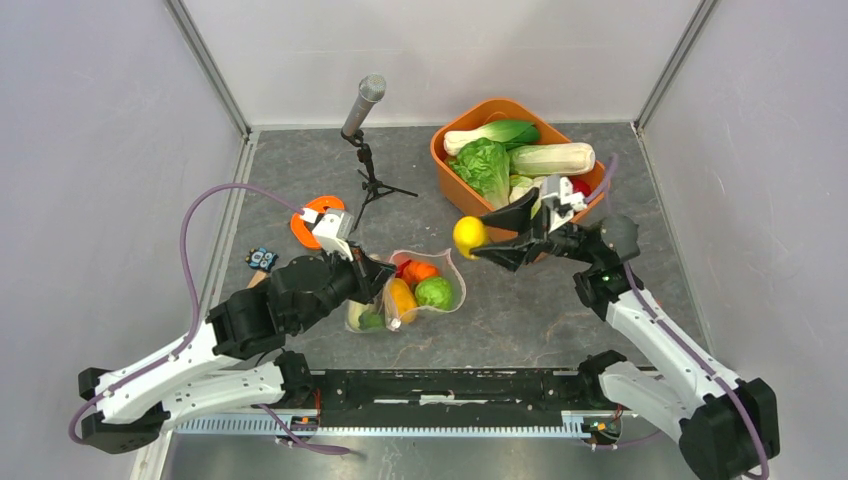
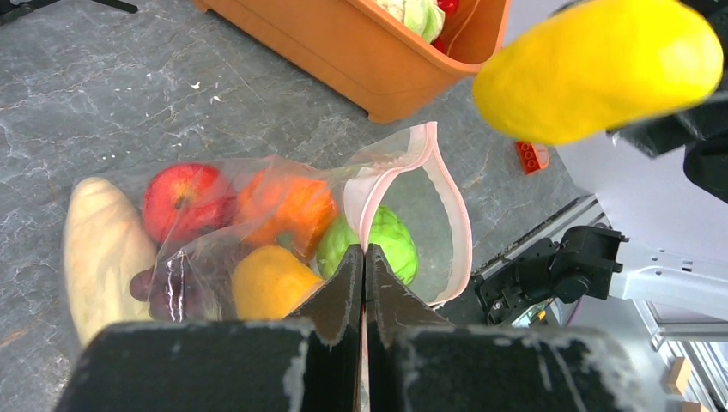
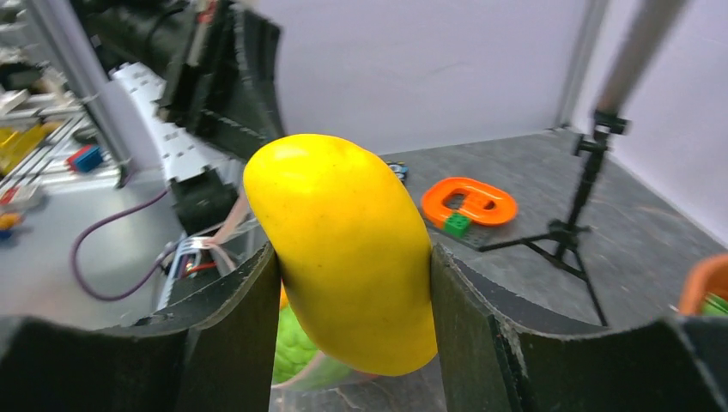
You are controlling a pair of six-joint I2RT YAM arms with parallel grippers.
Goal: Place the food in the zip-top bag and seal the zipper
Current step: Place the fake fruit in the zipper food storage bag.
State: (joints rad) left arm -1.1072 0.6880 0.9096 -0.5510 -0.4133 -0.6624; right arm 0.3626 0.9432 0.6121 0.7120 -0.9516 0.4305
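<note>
Left side: the left gripper [image 1: 380,278] was found clamped tight on the near lip of the zip-top bag [image 1: 452,262], with the pinkish zipper [image 2: 459,223] strip pinched between its closed jaws. An orange ring [image 1: 315,215] lay on the table behind it.

Centre: the bag was held with its mouth end up off the grey marbled table [image 1: 560,310]. Its long axis was seen in the overhead view to run from near left to far right, and its mouth pointed right, towards the tub. The zipper was unsealed and the mouth was held gaping. Inside the bag, a red apple [image 2: 185,199], an orange piece [image 2: 288,206], a green piece [image 2: 391,240], a yellow-orange piece [image 2: 266,279] and dark grapes [image 2: 167,287] were recorded. A pale long piece [image 2: 103,249] lay at the closed end; whether it was inside the bag could not be determined. A microphone [image 1: 365,100] on a small tripod stood farther back.

Right side: a yellow fruit [image 3: 352,249] was grasped between the fingers of the right gripper [image 1: 480,233]. It was held in the air just right of the bag's mouth, between bag and tub. Its long axis stood roughly upright and slightly tilted in the wrist view. An orange tub [image 1: 440,160] of leafy greens stood at the far right.

Plain pale walls enclosed the table on three sides.
</note>
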